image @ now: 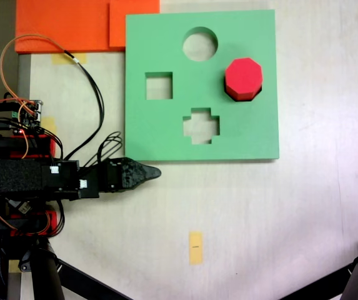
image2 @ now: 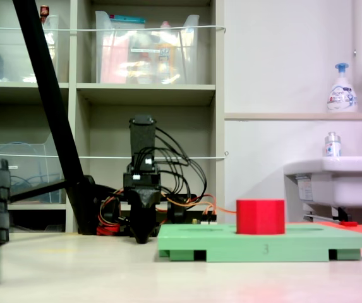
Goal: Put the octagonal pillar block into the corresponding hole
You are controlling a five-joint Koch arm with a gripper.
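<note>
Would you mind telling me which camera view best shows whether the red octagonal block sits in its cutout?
The top-down fixed view: the octagonal block fills the eight-sided cutout in the green board. The low side fixed view shows the block standing proud of the board, its footprint hidden.

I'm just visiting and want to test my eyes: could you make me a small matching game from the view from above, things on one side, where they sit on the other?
Things:
1. red octagonal block
2. round cutout
3. cross-shaped cutout
4. gripper

Places:
A. board's top middle
B. off the green board, below its lower left corner
C. board's right side
D. board's lower middle

Pairs: 1-C, 2-A, 3-D, 4-B
</note>
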